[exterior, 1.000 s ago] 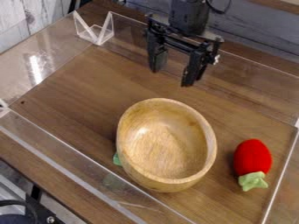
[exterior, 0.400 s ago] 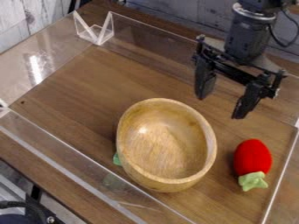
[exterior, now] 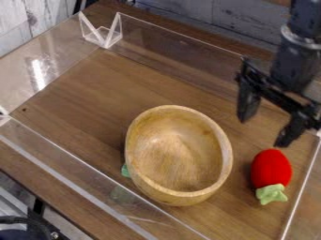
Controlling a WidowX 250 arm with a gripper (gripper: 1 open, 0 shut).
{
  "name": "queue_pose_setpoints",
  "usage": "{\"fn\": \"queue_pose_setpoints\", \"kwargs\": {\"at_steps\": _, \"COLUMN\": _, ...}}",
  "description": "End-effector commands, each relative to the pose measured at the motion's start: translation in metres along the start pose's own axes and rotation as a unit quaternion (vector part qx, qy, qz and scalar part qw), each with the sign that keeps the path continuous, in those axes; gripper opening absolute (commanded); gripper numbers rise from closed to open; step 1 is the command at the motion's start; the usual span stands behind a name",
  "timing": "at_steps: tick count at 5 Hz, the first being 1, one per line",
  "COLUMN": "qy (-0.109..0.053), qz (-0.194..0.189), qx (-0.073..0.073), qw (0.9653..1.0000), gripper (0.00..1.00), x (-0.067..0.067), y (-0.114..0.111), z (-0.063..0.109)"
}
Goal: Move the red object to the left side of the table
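Strawberry (exterior: 271,172) sits by the table's (exterior: 88,89) right edge, hemmed by the bowl (exterior: 179,154); released gripper (exterior: 279,119) could get knocked into either.

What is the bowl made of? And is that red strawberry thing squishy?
The bowl looks like light wood with a smooth, faintly shiny finish; you can see grain lines inside it. The red object looks like soft, matte fabric or plush with a green leafy cap, so probably squishy, though the picture can't prove it.
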State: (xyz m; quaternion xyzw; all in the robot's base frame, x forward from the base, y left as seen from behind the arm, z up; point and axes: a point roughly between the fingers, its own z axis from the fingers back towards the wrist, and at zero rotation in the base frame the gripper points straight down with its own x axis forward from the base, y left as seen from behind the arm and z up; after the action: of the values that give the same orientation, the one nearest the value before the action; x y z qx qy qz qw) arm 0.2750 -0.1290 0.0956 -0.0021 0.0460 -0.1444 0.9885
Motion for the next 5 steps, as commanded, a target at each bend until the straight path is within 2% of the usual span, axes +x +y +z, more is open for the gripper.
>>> {"fn": "queue_pose_setpoints", "kwargs": {"at_steps": 1, "qy": -0.027, "qz": -0.022, "qx": 0.006, "qw": 0.9994, "gripper": 1.00, "x": 0.002, "y": -0.025, "z": -0.007}}
{"fn": "queue_pose_setpoints", "kwargs": {"at_steps": 2, "qy": -0.031, "qz": -0.039, "qx": 0.014, "qw": 0.9987, "gripper": 1.00, "x": -0.004, "y": -0.026, "z": -0.027}}
{"fn": "queue_pose_setpoints", "kwargs": {"at_steps": 3, "qy": -0.037, "qz": -0.076, "qx": 0.022, "qw": 0.9962, "gripper": 1.00, "x": 0.001, "y": -0.028, "z": -0.045}}
{"fn": "queue_pose_setpoints", "kwargs": {"at_steps": 4, "qy": -0.055, "qz": -0.110, "qx": 0.035, "qw": 0.9918, "gripper": 1.00, "x": 0.007, "y": -0.028, "z": -0.053}}
{"fn": "queue_pose_setpoints", "kwargs": {"at_steps": 5, "qy": -0.074, "qz": -0.121, "qx": 0.045, "qw": 0.9888, "gripper": 1.00, "x": 0.005, "y": -0.027, "z": -0.046}}
